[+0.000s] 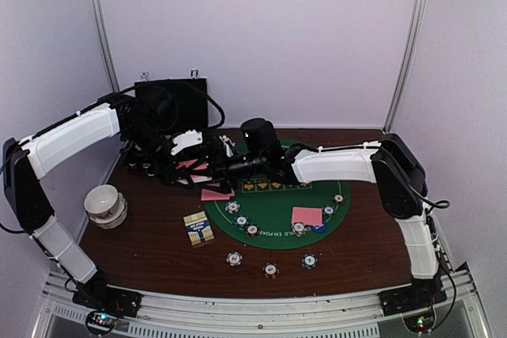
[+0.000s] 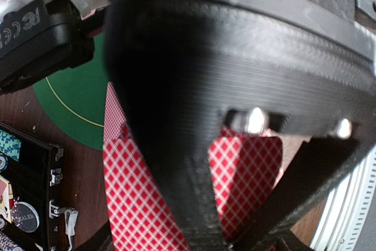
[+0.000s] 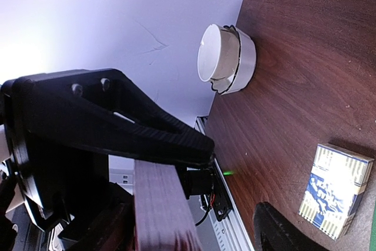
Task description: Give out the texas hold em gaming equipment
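My right gripper [image 1: 218,169] is open at a deck of pink-backed cards [image 1: 202,169], held above the table's left middle. In the right wrist view the deck [image 3: 160,210] shows edge-on by the open fingers. My left gripper [image 1: 190,170] holds the deck. In its wrist view the checked card back [image 2: 132,204] fills the middle, with a black finger of the right gripper across it. The left gripper [image 2: 176,242] looks spread to either side. One card [image 1: 215,193] lies at the green mat's [image 1: 277,205] left edge, and a small card pile [image 1: 306,215] lies on it. Several chips [image 1: 242,221] lie on and before the mat.
A black hinged chip case [image 1: 170,104] stands open at the back left and also shows in the left wrist view [image 2: 23,192]. A white bowl [image 1: 105,205] sits at the left edge. A blue and yellow card box [image 1: 198,229] lies beside the mat and shows in the right wrist view [image 3: 335,189].
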Robot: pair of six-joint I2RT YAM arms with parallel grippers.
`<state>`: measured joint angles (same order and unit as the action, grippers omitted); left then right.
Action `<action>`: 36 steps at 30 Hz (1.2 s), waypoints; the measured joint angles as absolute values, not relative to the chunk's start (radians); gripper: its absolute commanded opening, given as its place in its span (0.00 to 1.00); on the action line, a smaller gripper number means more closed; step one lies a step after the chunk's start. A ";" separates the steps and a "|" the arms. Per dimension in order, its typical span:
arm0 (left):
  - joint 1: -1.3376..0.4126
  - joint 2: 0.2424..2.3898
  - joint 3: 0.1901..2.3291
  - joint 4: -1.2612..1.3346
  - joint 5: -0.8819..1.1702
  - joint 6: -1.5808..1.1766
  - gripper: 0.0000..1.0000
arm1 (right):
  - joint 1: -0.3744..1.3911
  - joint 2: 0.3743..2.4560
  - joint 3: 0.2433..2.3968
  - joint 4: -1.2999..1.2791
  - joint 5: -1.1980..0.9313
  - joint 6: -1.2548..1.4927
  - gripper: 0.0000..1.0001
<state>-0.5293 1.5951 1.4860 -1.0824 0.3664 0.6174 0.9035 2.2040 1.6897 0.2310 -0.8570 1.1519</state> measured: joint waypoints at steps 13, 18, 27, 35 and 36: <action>-0.529 1.596 1.486 -1.082 0.359 0.618 0.00 | 0.884 2.179 1.629 0.288 -0.851 1.182 0.58; -0.529 1.596 1.486 -1.081 0.360 0.618 0.00 | 0.865 2.146 1.596 0.277 -0.847 1.172 0.57; -0.529 1.596 1.486 -1.081 0.360 0.618 0.00 | 0.842 2.121 1.590 0.230 -0.847 1.147 0.49; -0.529 1.596 1.486 -1.081 0.360 0.618 0.00 | 0.839 2.091 1.592 0.190 -0.845 1.132 0.31; -0.529 1.596 1.486 -1.081 0.360 0.618 0.00 | 0.838 2.087 1.592 0.185 -0.844 1.131 0.30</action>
